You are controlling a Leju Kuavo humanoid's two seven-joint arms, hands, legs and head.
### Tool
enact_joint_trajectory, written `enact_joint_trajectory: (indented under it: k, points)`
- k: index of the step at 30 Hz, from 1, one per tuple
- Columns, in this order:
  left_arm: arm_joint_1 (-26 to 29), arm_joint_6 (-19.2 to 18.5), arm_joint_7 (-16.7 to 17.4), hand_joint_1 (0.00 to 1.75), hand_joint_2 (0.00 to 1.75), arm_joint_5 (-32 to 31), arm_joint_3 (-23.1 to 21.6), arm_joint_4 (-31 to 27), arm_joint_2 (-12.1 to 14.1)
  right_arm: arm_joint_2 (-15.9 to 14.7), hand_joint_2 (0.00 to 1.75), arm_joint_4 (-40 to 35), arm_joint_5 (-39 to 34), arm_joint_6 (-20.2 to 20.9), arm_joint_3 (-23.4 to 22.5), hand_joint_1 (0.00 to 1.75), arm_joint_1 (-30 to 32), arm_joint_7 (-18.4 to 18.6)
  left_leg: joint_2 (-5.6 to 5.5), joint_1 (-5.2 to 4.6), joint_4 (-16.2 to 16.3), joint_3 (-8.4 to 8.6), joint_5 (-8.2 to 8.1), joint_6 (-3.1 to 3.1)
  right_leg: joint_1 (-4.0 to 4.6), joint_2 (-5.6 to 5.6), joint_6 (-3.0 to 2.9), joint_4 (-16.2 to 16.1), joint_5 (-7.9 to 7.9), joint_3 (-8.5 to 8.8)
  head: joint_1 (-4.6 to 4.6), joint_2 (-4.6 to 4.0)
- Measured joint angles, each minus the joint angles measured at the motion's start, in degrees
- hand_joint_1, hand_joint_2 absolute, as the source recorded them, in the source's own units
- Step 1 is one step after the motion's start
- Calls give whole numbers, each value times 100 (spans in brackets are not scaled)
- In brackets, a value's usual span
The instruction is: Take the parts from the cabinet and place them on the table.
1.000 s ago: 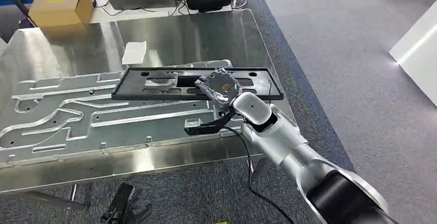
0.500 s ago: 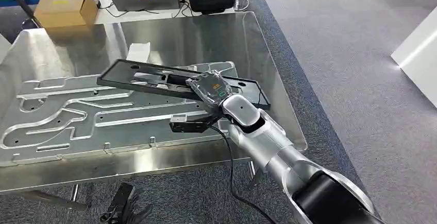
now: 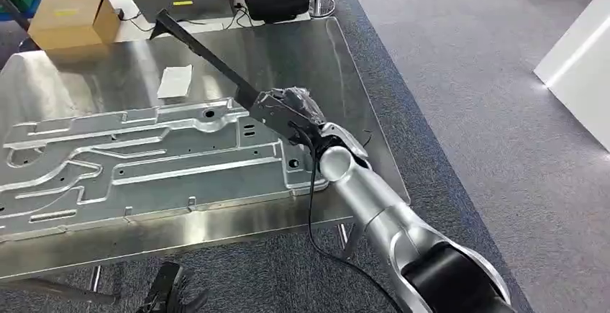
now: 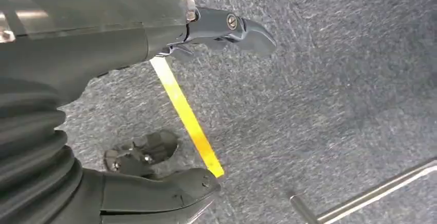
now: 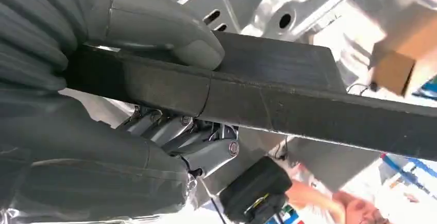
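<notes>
Head view: the right robot hand [image 3: 291, 115] grips one end of the black frame [image 3: 205, 54], tilted up over the counter [image 3: 302, 47]. The left robot hand [image 4: 154, 38] hangs open above carpet.

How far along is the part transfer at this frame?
Done: one large silver panel already lies flat on the steel table. In hand: the right hand grips a long black frame, tilted up on edge above the table, not yet set down. The left hand hangs over the floor, holding nothing. Left: laying the frame down.
</notes>
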Motion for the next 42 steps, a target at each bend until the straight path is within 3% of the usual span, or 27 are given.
enact_joint_trajectory:
  k: [3,5,6,8,9,10,11,12,13,14,15,19,21,24,25,26,27,29,30,31,33,35,36,37,40,41,42]
  points:
    - [-7,-9,-2,0,175,0,0,-2,4,-13,175,0,11,9,0,175,-43,9,-131,-2,-1,2,31,61,-12,-59,67,-45,21,12,2,0]
    - [-7,-15,-2,0,175,0,-2,-2,4,-33,175,2,50,24,2,175,-87,20,-188,80,-147,74,123,127,1,-66,148,21,-66,-4,11,0]
    - [-16,-17,-2,0,175,0,-2,-2,7,-37,175,2,68,46,15,175,-123,20,-197,89,-158,67,148,162,-18,-66,186,244,-251,-122,37,0]
    - [-26,-22,-2,0,175,2,-4,-2,7,-63,175,20,96,66,63,175,-140,20,-238,91,-159,39,154,163,-84,-66,251,1168,-728,-545,57,0]
    - [-20,-31,-2,0,175,6,-7,-2,7,-70,175,28,109,68,87,175,-137,17,-267,101,-156,30,159,156,-116,-66,282,1590,-874,-743,59,0]
    - [-16,-33,-2,0,175,7,-7,-2,7,-74,175,39,116,72,118,175,-136,17,-299,117,-153,26,164,143,-147,-68,308,1814,-894,-843,61,0]
    - [-11,-33,-2,0,175,9,-7,-2,7,-79,175,50,118,72,146,175,-139,17,-348,138,-151,28,167,124,-178,-67,339,1702,-756,-791,61,0]
    - [-12,-33,-2,0,175,11,-11,-2,7,-85,175,59,118,79,166,175,-145,17,-407,170,-139,30,167,91,-208,-62,368,1328,-507,-593,61,0]
    - [-13,-39,-2,0,175,20,-15,-2,7,-87,175,70,118,85,190,175,-158,20,-462,201,-119,30,155,44,-239,-33,390,752,-222,-300,72,0]
    - [-15,-39,-4,0,175,39,-20,-2,7,-96,175,83,118,103,201,175,-172,20,-480,220,-84,20,138,-3,-283,83,416,215,-1,-30,92,0]
    - [-20,-39,-9,0,175,50,-24,-2,7,-116,175,96,114,125,212,175,-193,17,-490,213,-53,-18,123,-51,-289,213,422,23,-115,79,116,0]
    - [-16,-39,-24,0,175,72,-39,-2,13,-114,175,137,63,255,288,175,-297,0,-571,243,-119,-37,191,-218,-222,111,251,0,-71,44,133,0]
    - [-10,-46,-33,0,175,87,-44,-2,17,-87,175,175,65,297,343,175,-330,30,-448,245,70,-127,28,-242,-247,33,138,-64,-26,62,97,0]
    - [-11,-50,-37,0,175,109,-50,-2,20,-72,175,251,100,334,413,175,-373,67,-378,235,1440,-740,-609,-254,-196,-33,87,-61,-29,52,85,0]
    - [0,-50,-35,0,175,111,-50,-2,22,-72,175,284,125,367,450,175,-401,100,-378,232,1775,-898,-684,-248,-176,-50,74,-58,-37,55,83,0]
    - [9,-50,-35,0,175,118,-50,-2,24,-68,175,319,147,402,494,175,-427,131,-378,230,1791,-914,-619,-233,-163,-60,67,-53,-42,62,83,0]
    - [12,-50,-35,0,175,122,-50,-2,24,-55,175,350,177,430,531,175,-461,164,-377,224,1513,-792,-420,-208,-152,-67,60,-46,-53,72,85,0]
    - [10,-50,-35,0,175,140,-50,-2,26,-17,175,415,247,470,584,175,-540,223,-347,204,497,-297,102,-142,-142,-69,68,-30,-82,98,83,0]
    - [6,-50,-35,0,175,151,-52,-2,33,0,175,454,305,479,627,175,-576,256,-268,177,83,-127,172,-99,-138,-69,82,-31,-102,108,83,0]
    - [1,-50,-35,0,175,160,-52,-2,35,2,175,499,354,494,658,175,-610,280,-225,117,32,-79,140,-78,-89,-60,112,-11,-98,87,81,0]
    - [-3,-50,-35,0,175,171,-52,-2,35,13,175,562,429,509,717,175,-637,328,-259,107,-7,-73,109,-44,-115,-57,168,-47,-78,71,85,0]
    - [-1,-50,-35,0,175,170,-55,-2,35,20,175,610,442,511,754,175,-683,337,-270,127,-90,-40,137,18,-96,-65,251,-91,-73,112,81,0]
    - [1,-50,-37,0,175,170,-61,-2,35,22,175,625,441,511,756,175,-697,334,-273,160,-141,12,164,50,-109,-77,274,-20,-155,94,92,0]
    - [-11,-50,-39,0,175,170,-63,-2,35,33,175,636,433,511,761,175,-735,319,-274,160,-168,23,180,88,-107,-80,285,246,-349,-43,114,0]
    - [-29,-55,-37,0,175,177,-70,-4,35,35,175,702,637,514,835,175,-762,376,-304,132,-168,14,174,117,-133,-77,315,1577,-894,-693,122,0]
    - [-22,-55,-35,0,175,184,-72,-2,35,35,175,761,853,514,920,175,-785,468,-333,130,-162,15,173,118,-136,-78,321,1777,-886,-816,120,0]
    - [-21,-55,-35,0,175,188,-74,-4,35,35,175,820,1043,525,1008,175,-815,540,-370,130,-153,16,171,118,-139,-80,319,1665,-737,-793,122,0]
